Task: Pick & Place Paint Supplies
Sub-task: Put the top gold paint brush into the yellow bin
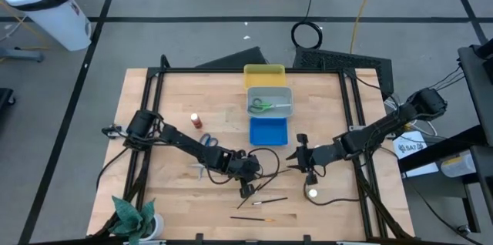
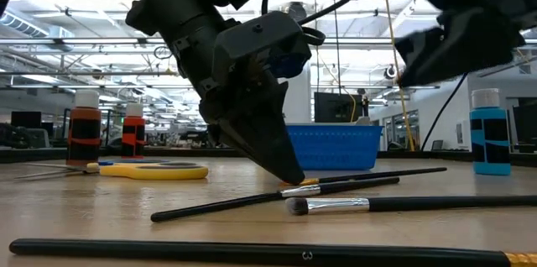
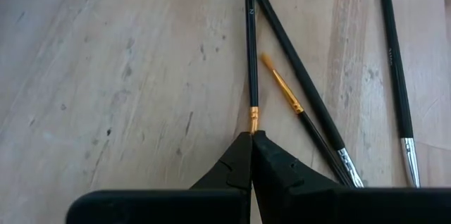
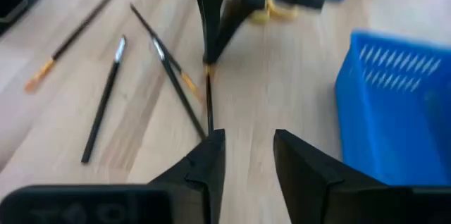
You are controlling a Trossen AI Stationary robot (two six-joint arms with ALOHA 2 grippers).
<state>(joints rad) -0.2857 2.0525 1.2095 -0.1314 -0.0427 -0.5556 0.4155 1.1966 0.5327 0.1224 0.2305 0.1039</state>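
Observation:
My left gripper [image 1: 246,189] points down at the table's near middle, shut on a thin dark brush [image 3: 249,41]. Several more brushes lie beside it [image 3: 303,83] [image 3: 398,83] and nearer the table's front edge [image 1: 262,218]. My right gripper [image 4: 249,153] is open, a short way toward the table's right, facing the left gripper [image 4: 211,20] and touching nothing. Red [image 2: 84,128] and brown [image 2: 132,128] bottles and a blue bottle [image 2: 489,133] stand on the table. Yellow scissors [image 2: 155,169] and blue scissors [image 1: 209,141] lie flat. Green scissors [image 1: 266,106] lie in the grey tray. My left gripper pinches the brush at its gold ferrule [image 3: 252,120], near the bristle end, between the very tips of the two fingers [image 2: 285,170]. The fingers come from above, slanting down. The handle [image 2: 394,175] runs away from the fingertips along the table top.
The blue tray [image 1: 269,131], grey tray [image 1: 286,97] and yellow tray [image 1: 264,70] sit in a row at the table's far middle. A green plant [image 1: 135,218] stands at the near left corner. A black frame [image 1: 146,122] rims the table.

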